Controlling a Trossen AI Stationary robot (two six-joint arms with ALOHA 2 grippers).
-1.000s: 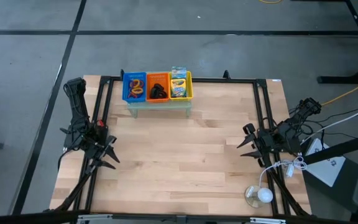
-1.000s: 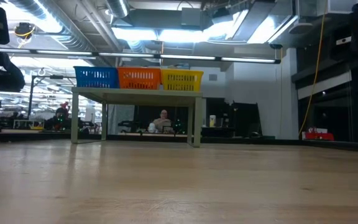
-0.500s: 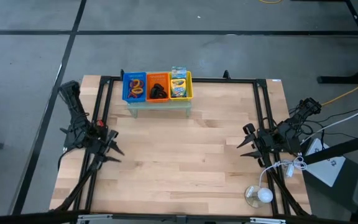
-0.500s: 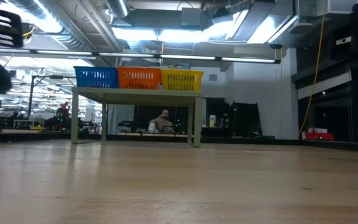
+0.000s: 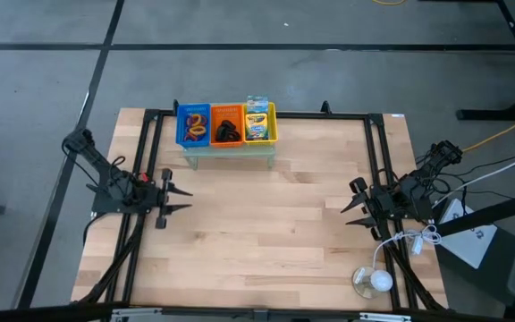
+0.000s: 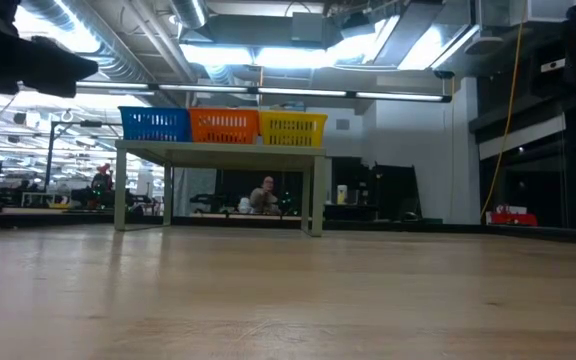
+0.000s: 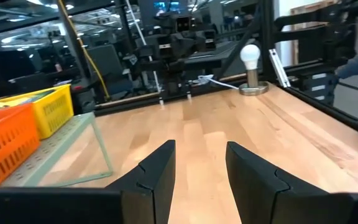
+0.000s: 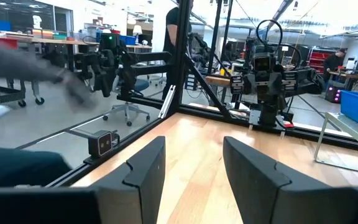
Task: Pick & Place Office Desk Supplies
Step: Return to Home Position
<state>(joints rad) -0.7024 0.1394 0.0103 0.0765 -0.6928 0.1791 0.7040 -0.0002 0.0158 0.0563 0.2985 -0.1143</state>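
Observation:
Three small baskets stand in a row on the pale green mesh riser (image 5: 229, 148) at the table's far edge. The blue basket (image 5: 192, 124) holds coloured rings, the orange basket (image 5: 226, 124) holds black clips, and the yellow basket (image 5: 259, 122) holds crayon boxes. My left gripper (image 5: 189, 199) hovers at the table's left side, level, pointing right, open and holding nothing (image 7: 201, 180). My right gripper (image 5: 350, 199) hovers at the right side, level, pointing left, open and holding nothing (image 8: 194, 168). Both are well short of the baskets.
A white bulb on a round base (image 5: 371, 281) stands near the table's near right corner, with cables beside it. Black frame rails (image 5: 155, 161) run along the left, right and far sides. A person (image 6: 264, 192) sits in the room beyond the riser.
My left arm has swung about its base. Its gripper has gone toward the table's far edge and a little right. It has turned from pointing at the near right to pointing straight toward the right edge.

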